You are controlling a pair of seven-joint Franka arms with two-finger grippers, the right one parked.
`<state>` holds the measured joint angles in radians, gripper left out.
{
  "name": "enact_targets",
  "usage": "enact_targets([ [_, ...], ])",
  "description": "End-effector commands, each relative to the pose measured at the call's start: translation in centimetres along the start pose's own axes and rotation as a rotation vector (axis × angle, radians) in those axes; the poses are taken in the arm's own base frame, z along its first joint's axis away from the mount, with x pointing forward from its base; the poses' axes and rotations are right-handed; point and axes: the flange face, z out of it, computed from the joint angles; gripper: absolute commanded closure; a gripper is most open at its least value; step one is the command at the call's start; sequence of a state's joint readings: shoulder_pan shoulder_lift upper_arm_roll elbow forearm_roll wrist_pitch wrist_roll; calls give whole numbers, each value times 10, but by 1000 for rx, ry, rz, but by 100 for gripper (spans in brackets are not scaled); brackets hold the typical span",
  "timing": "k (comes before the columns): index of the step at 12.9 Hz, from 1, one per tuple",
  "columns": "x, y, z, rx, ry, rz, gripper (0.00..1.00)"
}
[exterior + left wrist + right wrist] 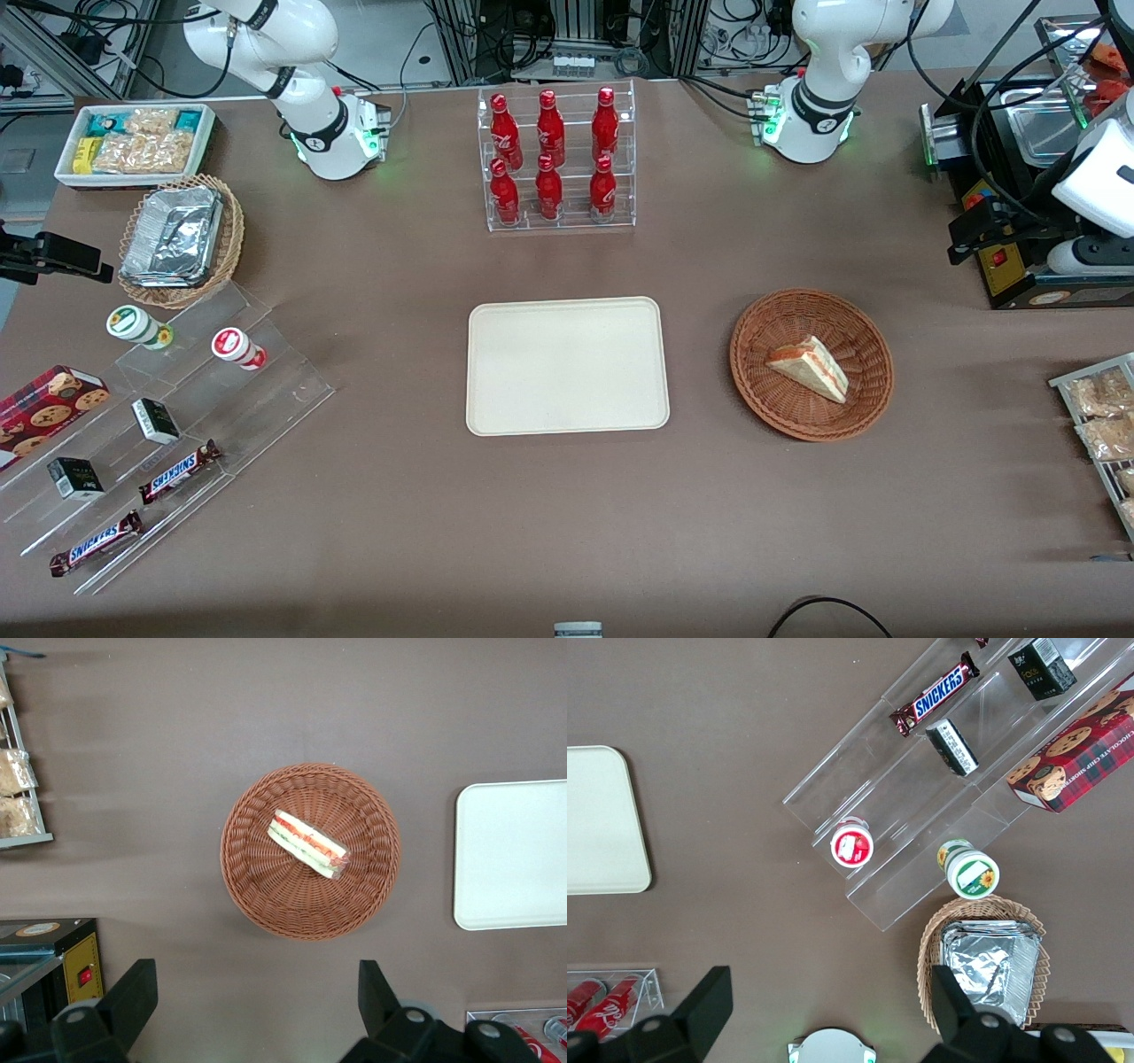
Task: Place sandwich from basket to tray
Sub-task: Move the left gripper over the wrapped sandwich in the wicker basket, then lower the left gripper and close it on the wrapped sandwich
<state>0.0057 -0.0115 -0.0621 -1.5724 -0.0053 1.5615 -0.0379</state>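
The sandwich point(808, 367) point(307, 843), a white-bread wedge with red and green layers, lies in the round reddish-brown basket point(780, 416) point(257, 895). The cream tray point(567, 365) point(514, 855) lies flat beside the basket, toward the parked arm's end, with nothing on it. My gripper point(961, 239) point(257, 992) hangs high above the table, farther from the front camera than the basket and toward the working arm's end. Its fingers point(133, 992) are wide open with nothing between them.
A black and yellow appliance point(1019, 266) stands close under my gripper. A rack of snack packets point(1099, 416) sits at the working arm's table edge. A clear rack of red bottles point(556, 159) stands farther from the camera than the tray. Acrylic steps with snacks point(159, 416) are at the parked arm's end.
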Motion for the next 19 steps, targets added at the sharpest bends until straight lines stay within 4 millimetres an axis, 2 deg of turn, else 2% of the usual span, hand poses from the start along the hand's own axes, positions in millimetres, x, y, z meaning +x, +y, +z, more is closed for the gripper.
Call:
enact_targets([
  [1, 13, -3, 34, -3, -42, -33, 0],
  [4, 17, 4, 95, -2, -19, -171, 0],
  [7, 10, 35, 153, -20, 56, -446, 0],
  [8, 4, 52, 171, -32, 73, -554, 0],
  [10, -4, 65, 197, -38, 64, -731, 0],
  [13, -20, 73, 246, -41, 53, -868, 0],
  [15, -28, 72, 267, -38, 46, -891, 0],
  [19, -20, 73, 317, -39, 14, -913, 0],
])
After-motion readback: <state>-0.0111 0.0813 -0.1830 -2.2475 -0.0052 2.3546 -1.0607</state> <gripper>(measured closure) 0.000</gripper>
